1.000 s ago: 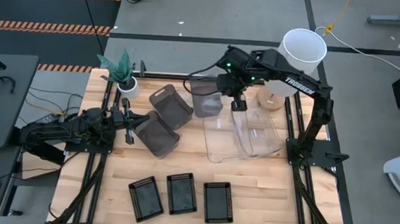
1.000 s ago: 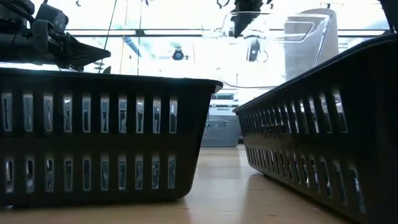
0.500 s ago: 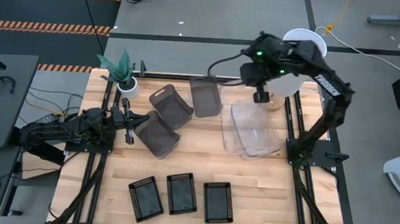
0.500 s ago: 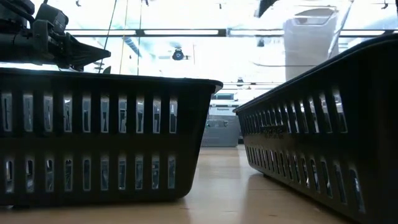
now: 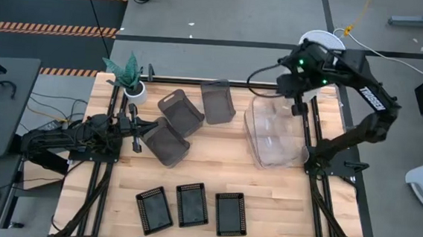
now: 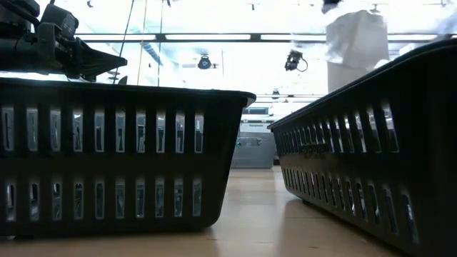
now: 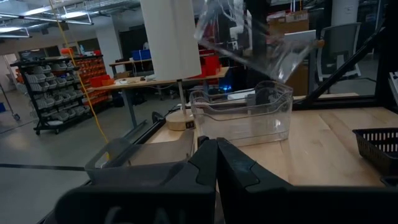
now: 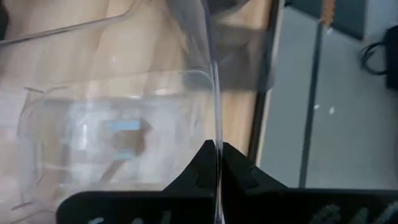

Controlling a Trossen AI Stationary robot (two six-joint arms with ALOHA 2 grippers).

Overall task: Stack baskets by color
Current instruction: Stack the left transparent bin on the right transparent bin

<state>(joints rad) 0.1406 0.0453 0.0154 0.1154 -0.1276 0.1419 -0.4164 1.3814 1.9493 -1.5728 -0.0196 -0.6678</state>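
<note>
My right gripper (image 5: pixel 296 108) is shut on a clear basket (image 7: pixel 249 46), which hangs tilted in the air above another clear basket (image 7: pixel 242 115) standing on the table at the right. Three smoky-grey baskets (image 5: pixel 218 102) (image 5: pixel 180 111) (image 5: pixel 166 141) lie at the middle and far side of the table. Three black mesh baskets (image 5: pixel 153 208) (image 5: pixel 191 204) (image 5: pixel 229 213) sit in a row near the front edge. My left gripper (image 5: pixel 140 133) waits shut at the table's left, beside the nearest grey basket. My right gripper pinches the clear basket's thin wall at its rim (image 8: pixel 215 140) between its two fingers. The fingers slant down from above. The basket hangs tilted below them, lifted clear of the table and of the clear basket underneath.
A tall white cylinder (image 5: pixel 322 45) stands at the far right corner, just behind my right gripper. A small potted plant (image 5: pixel 131 77) stands at the far left. Bare wood lies between the grey baskets and the black mesh row (image 5: pixel 215 171).
My right gripper has swung toward the table's right edge and risen, carrying the clear basket from over the table's middle to above the clear basket at the right. The carried basket stays lifted clear and tilted.
</note>
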